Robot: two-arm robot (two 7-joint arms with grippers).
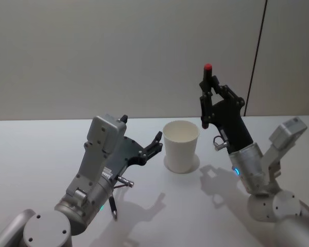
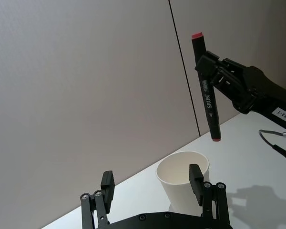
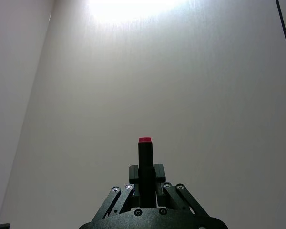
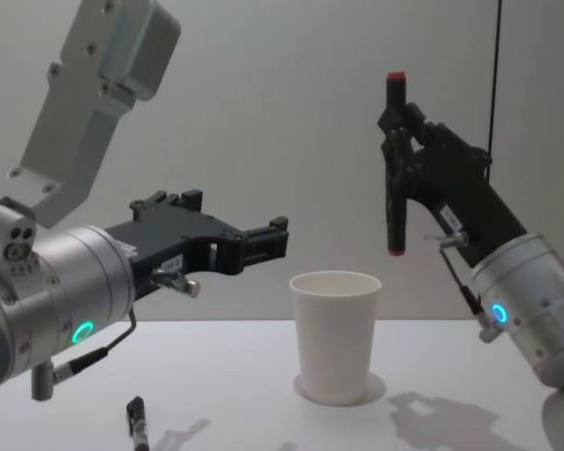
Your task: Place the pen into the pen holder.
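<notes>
Pen point(image 4: 396, 224) stands upright in right hand point(image 4: 396, 132), above and beside pen holder point(image 4: 335, 324).

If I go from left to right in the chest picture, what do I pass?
Small dark pen-like thing → open left gripper → white paper cup → red-capped pen, held upright in the right gripper.

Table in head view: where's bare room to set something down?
Free: table between the wall and the left arm; also the front strip from the paper cup to the near edge, between both arms. Crowded: open left gripper beside the cup, right gripper holding the pen up-right of it, second pen lying near-left.
</notes>
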